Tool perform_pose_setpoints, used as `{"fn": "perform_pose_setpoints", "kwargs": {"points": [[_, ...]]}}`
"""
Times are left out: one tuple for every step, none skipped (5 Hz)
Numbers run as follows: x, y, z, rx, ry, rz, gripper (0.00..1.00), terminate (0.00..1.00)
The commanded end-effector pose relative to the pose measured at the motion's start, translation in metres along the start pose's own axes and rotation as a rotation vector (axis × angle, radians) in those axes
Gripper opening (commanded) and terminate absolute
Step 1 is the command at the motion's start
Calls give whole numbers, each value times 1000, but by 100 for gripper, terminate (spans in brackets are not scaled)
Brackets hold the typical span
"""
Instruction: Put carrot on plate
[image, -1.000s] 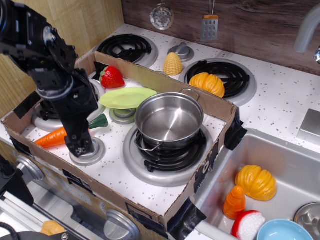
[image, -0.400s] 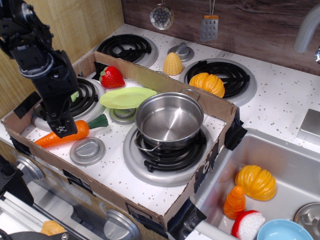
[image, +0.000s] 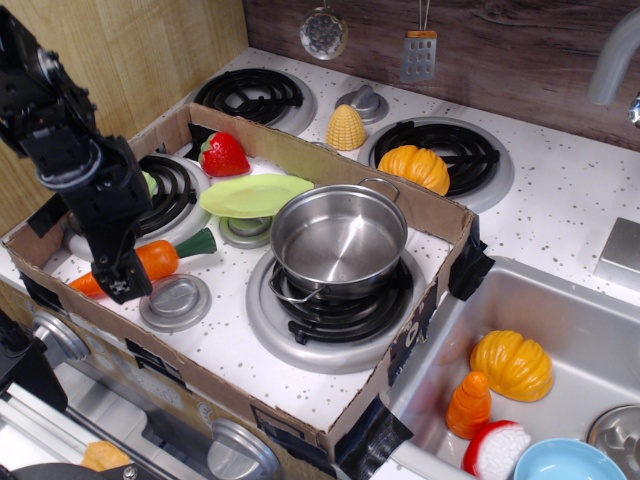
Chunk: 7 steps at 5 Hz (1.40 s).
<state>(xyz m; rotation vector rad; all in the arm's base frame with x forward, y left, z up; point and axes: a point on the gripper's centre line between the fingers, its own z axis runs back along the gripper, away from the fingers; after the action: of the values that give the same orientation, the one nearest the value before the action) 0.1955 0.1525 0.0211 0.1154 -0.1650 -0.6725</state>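
Lower now, hand (image: 122, 282) covers carrot (image: 155, 258) — near box wall (image: 110, 322).

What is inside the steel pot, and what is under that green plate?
The pot is empty; only its bare shiny bottom shows. The plate rests tilted on a round grey knob, with nothing on top. The middle of that knob is not covered by the plate.
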Motion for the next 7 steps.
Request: {"fn": "perform_pose_setpoints", "kwargs": {"points": [[5, 10, -9, 5, -25, -42, 100, 0], [11, 10, -11, -3, 2, -21, 0, 0], [18, 12, -1, -13, 38, -31, 0, 0], [25, 16, 23, 5, 72, -60, 0, 0], [34, 19, 56, 52, 123, -80, 0, 0], [44, 17, 81, 97, 160, -80, 0, 0], [52, 11, 80, 156, 179, -104, 0, 0]]}}
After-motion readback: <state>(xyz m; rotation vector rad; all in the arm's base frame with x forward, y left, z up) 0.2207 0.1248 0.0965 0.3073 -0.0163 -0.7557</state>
